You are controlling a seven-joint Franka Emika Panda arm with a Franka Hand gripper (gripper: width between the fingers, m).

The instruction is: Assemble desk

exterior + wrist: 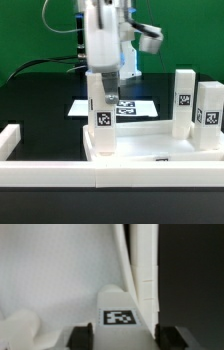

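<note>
On the panel (160,152), three leg posts (104,110), one seemingly between fingers (82,335).

light: bright, even | focus: soft, wrist view perhaps blurrier | glare: whites

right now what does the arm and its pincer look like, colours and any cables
The arm is white and blocky, with a grey-and-black module mounted on the side toward the exterior view's right and dark cables trailing behind it against the green backdrop. In the wrist view the pincer ends in two dark, squared fingertips. No markings are readable on the arm itself.
</note>
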